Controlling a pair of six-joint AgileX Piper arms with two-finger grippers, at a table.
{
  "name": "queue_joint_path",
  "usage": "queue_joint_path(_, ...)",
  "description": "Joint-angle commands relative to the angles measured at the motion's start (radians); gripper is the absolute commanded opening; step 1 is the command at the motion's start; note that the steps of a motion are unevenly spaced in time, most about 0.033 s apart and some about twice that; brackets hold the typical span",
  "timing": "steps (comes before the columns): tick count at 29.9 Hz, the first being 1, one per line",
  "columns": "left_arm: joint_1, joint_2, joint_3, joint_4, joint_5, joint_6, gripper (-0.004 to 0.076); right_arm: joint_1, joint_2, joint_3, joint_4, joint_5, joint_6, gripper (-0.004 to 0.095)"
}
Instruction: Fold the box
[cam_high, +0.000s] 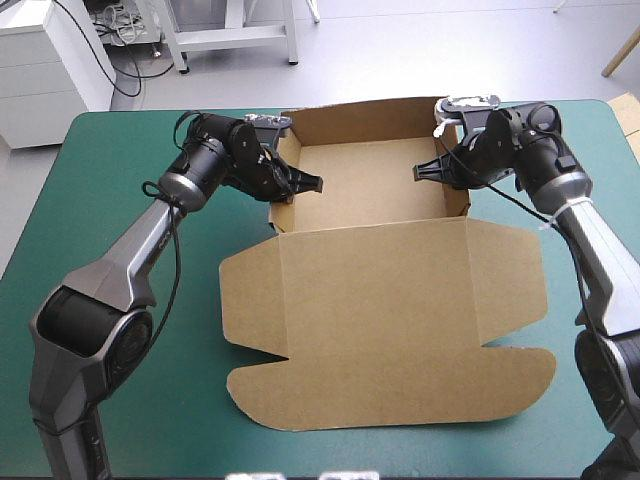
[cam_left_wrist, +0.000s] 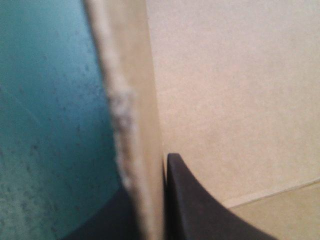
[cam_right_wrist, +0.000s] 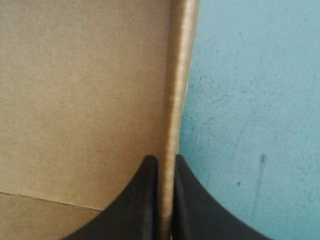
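1. I see the table (cam_high: 110, 190) with its teal-green cover filling most of the high view, both arms reaching in over its far half.
2. The brown box (cam_high: 370, 180) sits at the middle of the table as an open tray toward the far edge, with its back and side walls raised. Its lid (cam_high: 380, 300) lies flat on the cover and stretches toward the near edge, with rounded flaps at its sides.
3. My left gripper (cam_high: 300, 183) is at the tray's left wall (cam_high: 277, 215). In the left wrist view the black fingers (cam_left_wrist: 190, 200) are all but closed, one on each face of the upright board, pinching it.
4. My right gripper (cam_high: 435, 170) is at the right wall (cam_high: 462, 205). In its wrist view the fingers (cam_right_wrist: 142, 200) press nearly together with the wall's edge clamped between them, teal-green cover on the outer side.
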Motion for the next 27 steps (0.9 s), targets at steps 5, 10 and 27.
queue_joint_path(5,-0.030,-0.021,-0.043,-0.069,-0.012,0.042,-0.0008,0.015,0.023,-0.029,0.170,0.004,-0.048,-0.0016)
queue_joint_path(10,-0.030,0.000,-0.043,-0.080,0.003,0.047,-0.0008,0.015,0.074,-0.029,0.176,0.039,-0.048,-0.0016)
queue_joint_path(27,-0.028,0.023,-0.043,-0.090,0.083,0.101,0.0175,0.015,0.135,-0.029,0.162,0.095,-0.067,0.0126)
